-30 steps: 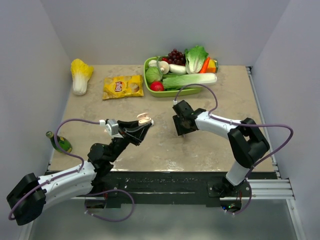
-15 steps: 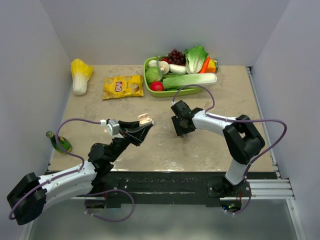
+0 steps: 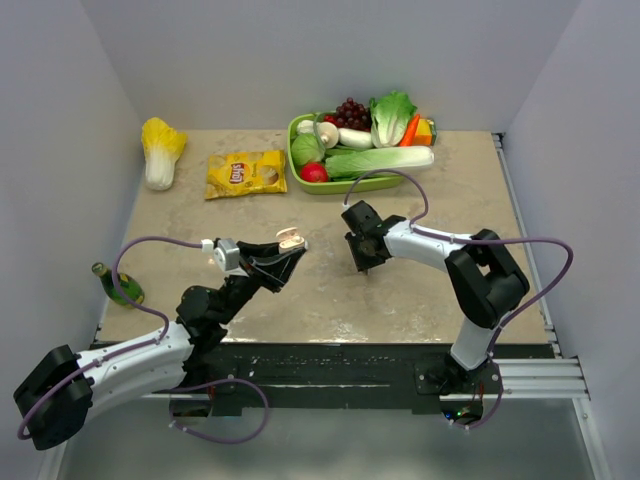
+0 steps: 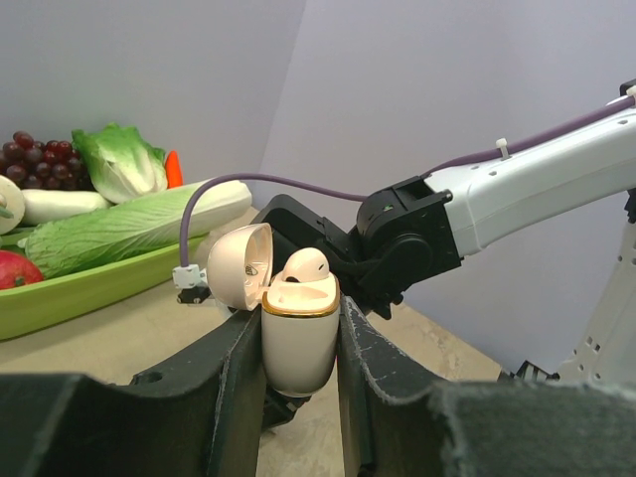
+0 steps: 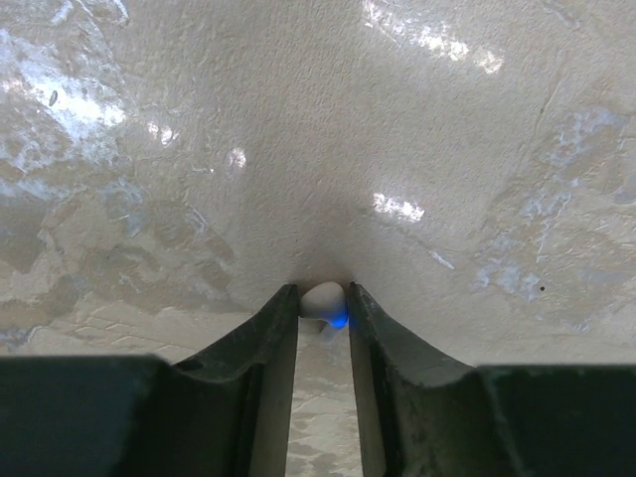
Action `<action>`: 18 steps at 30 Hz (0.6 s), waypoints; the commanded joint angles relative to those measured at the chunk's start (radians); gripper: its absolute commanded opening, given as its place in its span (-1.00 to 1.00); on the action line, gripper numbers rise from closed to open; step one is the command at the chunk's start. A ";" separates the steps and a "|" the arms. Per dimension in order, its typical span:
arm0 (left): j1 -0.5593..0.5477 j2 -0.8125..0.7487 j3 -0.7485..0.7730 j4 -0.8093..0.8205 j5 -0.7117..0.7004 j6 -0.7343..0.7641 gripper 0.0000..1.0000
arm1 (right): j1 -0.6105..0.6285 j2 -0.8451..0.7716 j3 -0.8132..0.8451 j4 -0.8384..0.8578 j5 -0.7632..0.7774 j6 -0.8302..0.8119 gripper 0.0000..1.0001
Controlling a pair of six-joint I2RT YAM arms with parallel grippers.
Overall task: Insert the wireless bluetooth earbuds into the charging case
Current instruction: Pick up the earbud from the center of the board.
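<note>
Left claw (image 3: 287,249): clamped on the charging case (image 3: 290,238), raised above the counter (image 3: 450,200) near its front-left part; both fingers (image 4: 234,388) pressed flat on the case sides.
Charging case, left wrist view (image 4: 298,343): upright, gold rim up, lid (image 4: 241,266) hinged open to the left.
Seated earbud (image 4: 306,263): in the case, dome poking above the rim.
Right claw (image 3: 369,266): pointed down at mid-counter, jaws drawn narrow onto the loose earbud (image 5: 322,297); both fingertips (image 5: 286,301) touching its sides.
Loose earbud: resting on the counter surface, small blue glow at its lower right; too small to find from the top view.
Gap between claws: a bare strip of counter, claws near but apart.
Far edge: green tray (image 3: 345,184) of vegetables and grapes against the back wall, well apart from the right claw.
Far left: chips bag (image 3: 246,172) beside the tray, napa cabbage (image 3: 160,150) near the left wall.
Left edge: green bottle (image 3: 120,285) standing right at the counter edge, beside the left arm.
Right side: bare counter from the right claw out to the right edge.
Front edge: arm bases just below it, bare counter between them and the claws.
</note>
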 commanded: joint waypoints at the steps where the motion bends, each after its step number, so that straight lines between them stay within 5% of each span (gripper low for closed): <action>1: -0.003 -0.006 -0.003 0.027 0.015 -0.013 -1.00 | 0.001 0.014 0.016 0.003 -0.022 -0.013 -0.61; 7: -0.003 -0.011 -0.005 0.028 0.016 -0.013 -1.00 | 0.001 -0.030 0.007 0.015 -0.021 0.001 -1.00; 18: -0.003 0.037 0.001 0.113 -0.025 0.003 -1.00 | 0.096 -0.587 -0.065 0.274 0.096 0.038 -1.00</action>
